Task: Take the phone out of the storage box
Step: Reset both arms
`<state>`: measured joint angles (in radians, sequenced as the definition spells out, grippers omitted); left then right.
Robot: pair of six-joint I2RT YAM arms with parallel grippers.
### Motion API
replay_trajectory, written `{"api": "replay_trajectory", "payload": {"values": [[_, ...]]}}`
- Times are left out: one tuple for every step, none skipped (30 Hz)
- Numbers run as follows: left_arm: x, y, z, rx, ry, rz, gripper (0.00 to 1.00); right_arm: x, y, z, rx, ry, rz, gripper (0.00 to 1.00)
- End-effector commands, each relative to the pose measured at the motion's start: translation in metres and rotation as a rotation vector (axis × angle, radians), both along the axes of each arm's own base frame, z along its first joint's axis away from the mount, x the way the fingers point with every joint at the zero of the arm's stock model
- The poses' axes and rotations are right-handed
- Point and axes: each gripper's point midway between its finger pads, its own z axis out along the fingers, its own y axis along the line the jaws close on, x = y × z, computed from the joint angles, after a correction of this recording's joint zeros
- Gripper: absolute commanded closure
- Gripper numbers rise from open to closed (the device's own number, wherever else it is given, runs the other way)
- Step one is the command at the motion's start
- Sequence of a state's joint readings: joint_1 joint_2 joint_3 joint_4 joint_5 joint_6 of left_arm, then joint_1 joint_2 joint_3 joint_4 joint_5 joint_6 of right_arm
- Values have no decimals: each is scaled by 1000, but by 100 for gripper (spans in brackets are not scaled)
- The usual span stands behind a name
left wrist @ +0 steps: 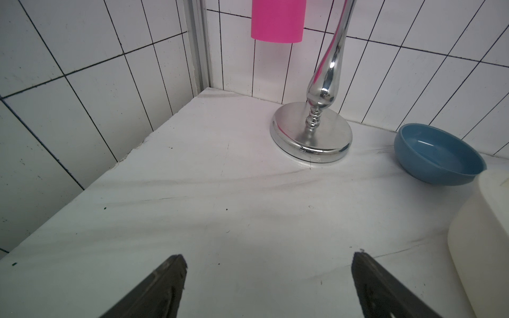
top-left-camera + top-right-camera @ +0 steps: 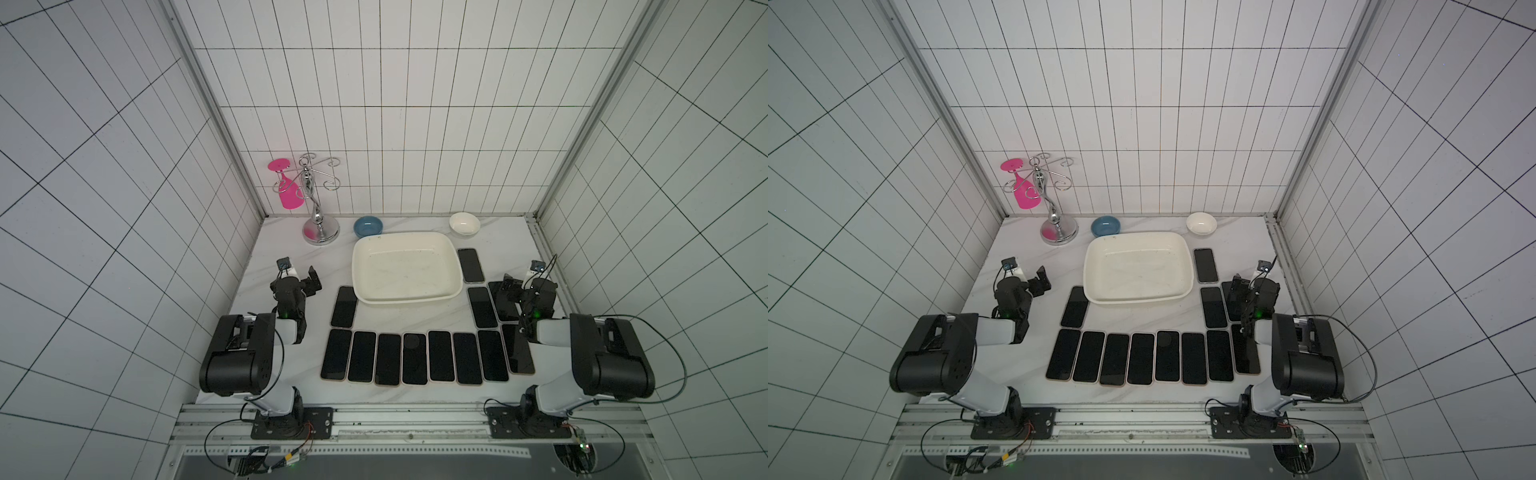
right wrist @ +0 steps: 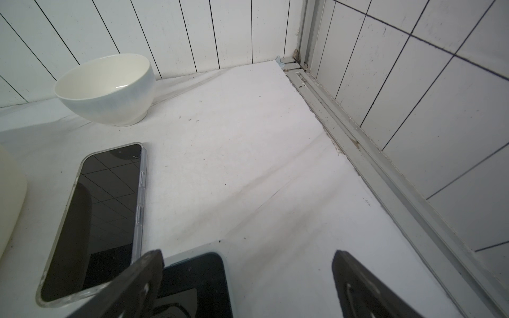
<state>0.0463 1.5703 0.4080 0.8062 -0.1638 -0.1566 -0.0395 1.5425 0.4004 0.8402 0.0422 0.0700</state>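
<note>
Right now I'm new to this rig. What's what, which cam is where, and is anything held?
Two robot arms stand at the front of the table, and each ends in a two-finger gripper. The two top views come from one camera pair overhead that looks down on the whole scene. Each wrist view looks out along that arm's fingers.

The left gripper and right gripper are both open and hold nothing.

In the middle of the table sits the box, with nothing in it. Around it, phones lie flat with dark screens. Behind it stand a blue bowl, a white bowl and a chrome rack with a pink glass hanging upside down.
</note>
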Motion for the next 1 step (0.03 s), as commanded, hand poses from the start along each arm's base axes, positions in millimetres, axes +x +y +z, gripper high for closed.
{"api": "replay_trajectory", "payload": {"values": [[4,0,14,10,-32,1,2,4,-2,8,-10,-22,-2,1]]}}
